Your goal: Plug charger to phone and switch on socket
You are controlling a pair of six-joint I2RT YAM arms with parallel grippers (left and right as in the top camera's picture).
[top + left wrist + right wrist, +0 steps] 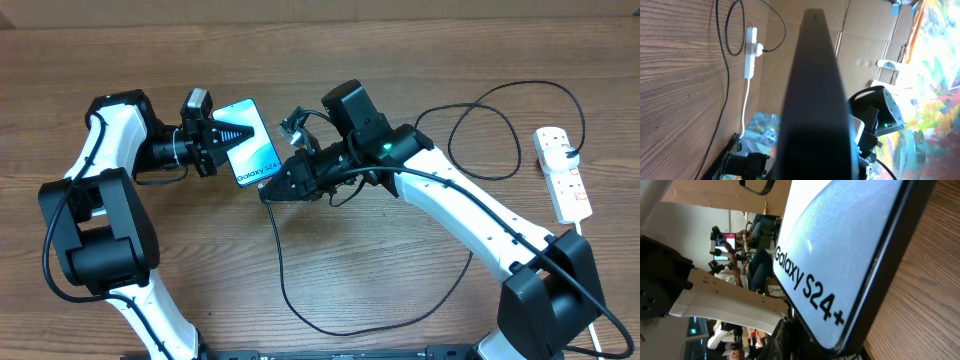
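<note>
The phone [256, 150], its blue screen reading "Galaxy S24+", is held tilted above the table. My left gripper [230, 135] is shut on its left long side. In the left wrist view its dark edge [815, 100] fills the middle. My right gripper [273, 190] is at the phone's text end, shut on the tip of the charger [283, 270]. The connector itself is hidden. The right wrist view shows the phone [840, 245] close up above my dark fingers [812, 340]. The black cable loops across the table to the white socket [562, 172] at the far right.
A black plug [571, 152] sits in the socket, and its white cord [598, 315] runs off the front edge. Cable loops [490, 140] lie between my right arm and the socket. The socket also shows in the left wrist view [751, 55]. Cardboard stands behind the table.
</note>
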